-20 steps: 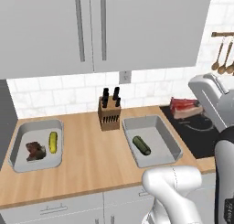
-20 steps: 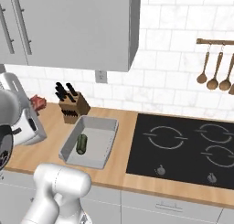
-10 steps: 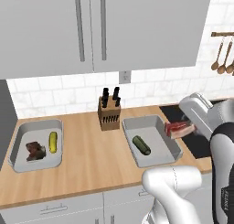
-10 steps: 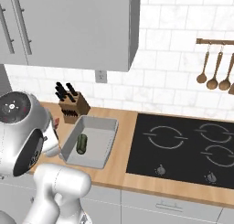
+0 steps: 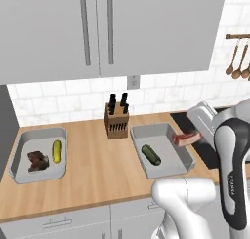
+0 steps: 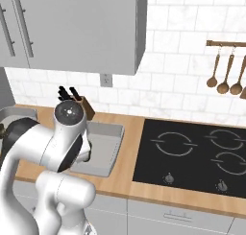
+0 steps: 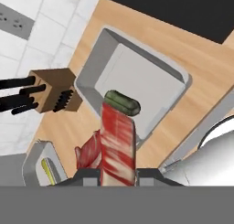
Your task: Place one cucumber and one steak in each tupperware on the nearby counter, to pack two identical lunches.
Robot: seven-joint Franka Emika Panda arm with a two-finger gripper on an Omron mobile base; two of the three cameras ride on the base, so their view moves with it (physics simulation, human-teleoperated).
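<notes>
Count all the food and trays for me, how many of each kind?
Cucumbers: 2, one dark green in the right tray, one yellow-green in the left tray.
Steaks: 2, one dark in the left tray, one red held over the right tray.
Trays: 2, left and right.
Total: 6

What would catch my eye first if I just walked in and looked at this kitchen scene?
Most striking is the bright red steak pinched in the white arm's gripper, held above the right edge of the grey tupperware near the stovetop. A dark green cucumber already lies in that tray. At the counter's far left, a second tupperware holds a dark steak and a yellow-green cucumber, with a knife block between the two trays.
</notes>
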